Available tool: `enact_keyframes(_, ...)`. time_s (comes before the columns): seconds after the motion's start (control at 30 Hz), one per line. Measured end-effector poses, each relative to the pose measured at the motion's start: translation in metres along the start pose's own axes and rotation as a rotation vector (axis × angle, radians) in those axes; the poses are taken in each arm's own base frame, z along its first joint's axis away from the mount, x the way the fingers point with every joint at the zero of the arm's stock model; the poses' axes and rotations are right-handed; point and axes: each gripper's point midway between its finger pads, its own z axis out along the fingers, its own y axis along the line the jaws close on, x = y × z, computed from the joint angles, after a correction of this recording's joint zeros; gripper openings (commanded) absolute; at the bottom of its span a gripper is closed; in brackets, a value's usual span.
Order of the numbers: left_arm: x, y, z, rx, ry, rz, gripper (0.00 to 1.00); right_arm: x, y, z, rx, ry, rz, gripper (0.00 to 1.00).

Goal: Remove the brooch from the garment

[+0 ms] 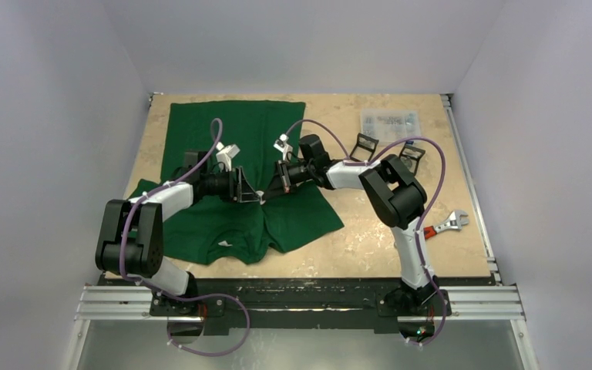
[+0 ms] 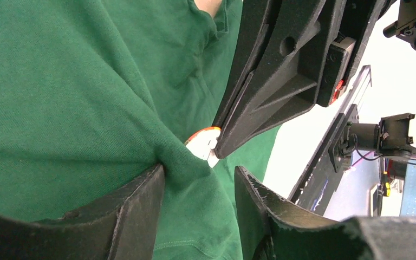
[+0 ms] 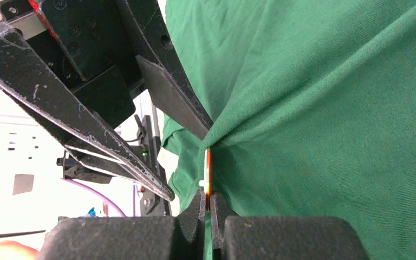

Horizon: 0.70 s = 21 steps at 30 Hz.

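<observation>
Brooch (image 2: 201, 145) is a small round disc, white with an orange rim, and it sits on the dark green T-shirt (image 1: 223, 146) near the middle of the table (image 1: 354, 247). Only a part of it shows. In the left wrist view the fingers of the right gripper (image 3: 206, 196) cover its right side, and in the right wrist view it appears only as a thin edge. From above only a small white speck of it shows, because both grippers meet over it. The right gripper is closed tightly on the edge of the brooch, and the cloth is drawn into a ridge toward that point. The left gripper (image 2: 198, 169) has its fingers apart with a fold of the T-shirt between them. One finger (image 3: 179, 105) presses on the cloth just beside the brooch; if the other finger touches the cloth, I cannot tell. The pin and clasp are hidden. An adjustable wrench (image 1: 447, 223) lies well apart, at the right edge of the table.
</observation>
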Motion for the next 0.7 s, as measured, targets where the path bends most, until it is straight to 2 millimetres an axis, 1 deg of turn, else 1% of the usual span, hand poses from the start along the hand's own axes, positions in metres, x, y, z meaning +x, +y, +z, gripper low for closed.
enact_keyframes(0.37, 0.0022, 0.0025, 0.0025, -0.026, 0.007, 0.005, 0.45, 0.0014, 0.0032, 0.0001, -0.022, -0.007, 0.023, 0.00)
enact_keyframes(0.7, 0.0039, 0.0045, 0.0044, -0.055, 0.019, 0.004, 0.38, 0.0011, 0.0050, 0.0002, -0.033, -0.017, 0.037, 0.00)
